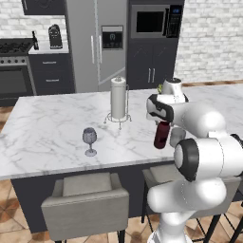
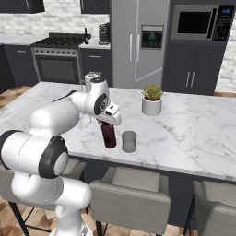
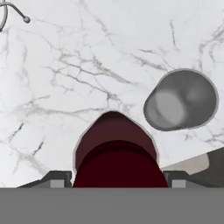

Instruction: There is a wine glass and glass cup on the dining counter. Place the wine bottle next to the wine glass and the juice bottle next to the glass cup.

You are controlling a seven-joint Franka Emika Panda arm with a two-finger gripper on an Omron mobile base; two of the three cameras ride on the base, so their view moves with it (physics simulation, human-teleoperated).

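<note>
My gripper [image 1: 163, 124] [image 2: 107, 123] [image 3: 114, 179] is shut on the juice bottle [image 1: 162, 135] [image 2: 109, 134] [image 3: 116, 148], a stubby maroon bottle held upright near the front edge of the dining counter [image 1: 47, 128] [image 2: 193, 124] [image 3: 65, 87]. Its base is at or just above the marble. Close to the bottle's right stands the glass cup [image 2: 129, 141] [image 3: 181, 99], with a small gap between them. The wine glass [image 1: 89, 140] stands further left, near the front edge. The wine bottle [image 1: 35, 40] [image 2: 85, 36] stands on the far worktop beside the coffee machine.
A white paper-towel roll [image 1: 118, 97] on a wire holder stands mid-counter, behind the wine glass. A potted plant [image 2: 152, 99] sits behind the glass cup. Grey stools [image 1: 88, 199] [image 2: 131, 193] line the counter's front edge. My own arm hides the counter's right part in the left base view.
</note>
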